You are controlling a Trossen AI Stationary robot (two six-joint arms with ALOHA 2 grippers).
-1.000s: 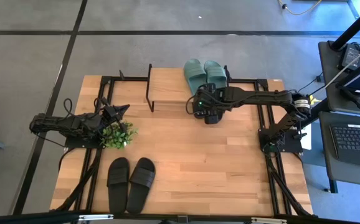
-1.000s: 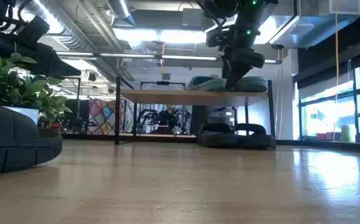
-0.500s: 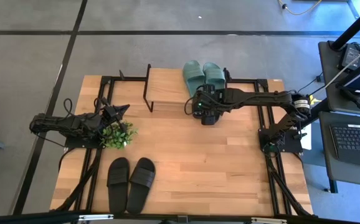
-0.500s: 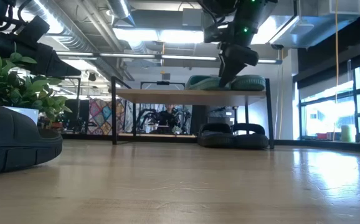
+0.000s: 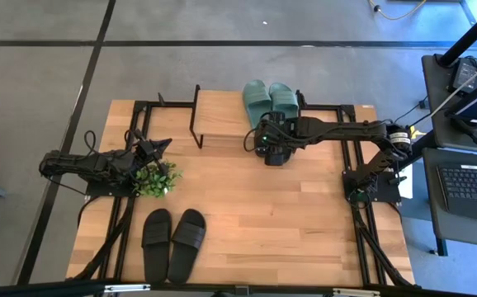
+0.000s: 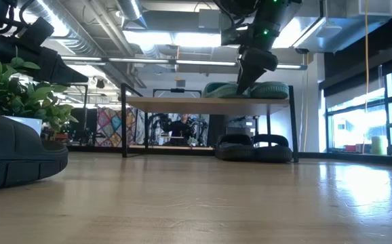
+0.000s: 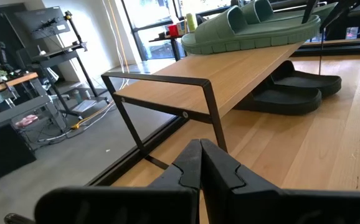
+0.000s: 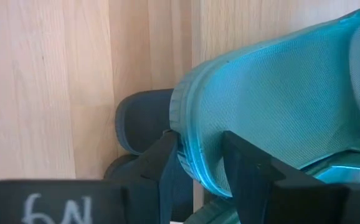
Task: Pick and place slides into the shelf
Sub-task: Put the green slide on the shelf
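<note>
The sage-green slides (image 5: 270, 97) lie side by side on the right end of the shelf (image 5: 222, 122), a low rack with a plank top and black legs. One black pair (image 6: 257, 146) rests on the table under the shelf. The other black pair (image 5: 172, 241) lies soles down near the table's near edge. My right gripper (image 5: 265, 132) is at the green slides' heel ends and is shut on one of them. My left gripper (image 7: 200, 158) is shut and waits beside the small plant (image 5: 156, 177), left of the shelf. My right gripper pinches the heel rim (image 8: 195, 158) of a green slide between its two fingers (image 8: 167, 163). It comes from above, slanting down from the near side (image 6: 245, 80). The slide's front part stays on the shelf's plank top.
The plant stands on the table's left side between my left gripper and the near black pair. The left half of the shelf's plank is bare wood. The table's middle and right near part show bare wood. Black frame rails run along both side edges.
My right gripper has moved a little toward the table's left and closed on the green slide. The shelf, with the green slides on it, has slid a short way toward the table's left with it.
</note>
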